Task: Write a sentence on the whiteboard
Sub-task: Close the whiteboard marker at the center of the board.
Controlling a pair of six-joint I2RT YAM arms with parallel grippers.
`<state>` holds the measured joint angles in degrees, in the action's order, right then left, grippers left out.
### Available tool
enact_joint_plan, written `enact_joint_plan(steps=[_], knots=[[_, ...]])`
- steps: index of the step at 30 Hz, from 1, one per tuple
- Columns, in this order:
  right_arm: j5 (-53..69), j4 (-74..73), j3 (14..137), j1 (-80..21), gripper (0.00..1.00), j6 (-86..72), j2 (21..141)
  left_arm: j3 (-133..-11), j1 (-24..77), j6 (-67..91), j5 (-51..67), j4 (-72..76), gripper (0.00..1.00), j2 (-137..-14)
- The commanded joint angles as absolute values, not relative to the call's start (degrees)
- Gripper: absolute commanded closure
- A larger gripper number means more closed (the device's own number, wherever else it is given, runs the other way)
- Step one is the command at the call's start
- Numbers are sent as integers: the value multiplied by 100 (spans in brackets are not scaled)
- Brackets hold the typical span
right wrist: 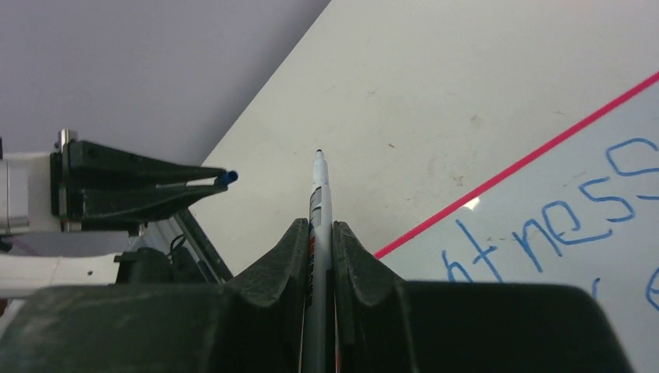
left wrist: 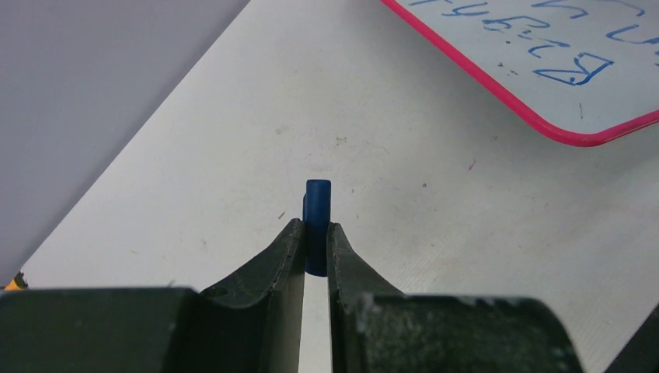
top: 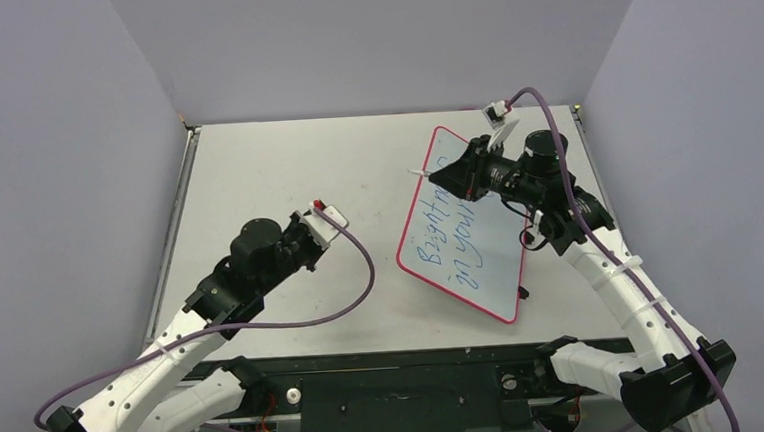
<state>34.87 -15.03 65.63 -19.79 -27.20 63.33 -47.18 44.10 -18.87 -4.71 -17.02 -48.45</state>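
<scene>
**Marker and cap both gripped, board lying right of centre**

The whiteboard lies flat on the grey surface, toward 3 o'clock from its middle. It is skewed so that its long pink-rimmed sides run from about 7 o'clock up to 1 o'clock. The sentence is in blue, in two lines along that slant. "Brightness" sits nearest the left rim and "in your" beside it; the rest is hidden under the right arm.

The right jaws are clenched on a white marker. It points toward 9 o'clock, its tip past the board's rim and over bare surface.

Off at 9 o'clock from the board, well apart, the left jaws are pinched tight on a small blue cap, which pokes out forward from their tips.
</scene>
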Motion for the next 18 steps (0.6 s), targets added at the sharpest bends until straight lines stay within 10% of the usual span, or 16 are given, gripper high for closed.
enact_joint_plan(steps=[1,18], knots=[[4184,-1356,6911,-2344,100,-2401,6425,-4629,3978,-2274,1084,-965,100,-4772],[3915,-2586,7500,-3502,100,-1368,7091,-3885,3208,-1523,3294,570,100,-4661]])
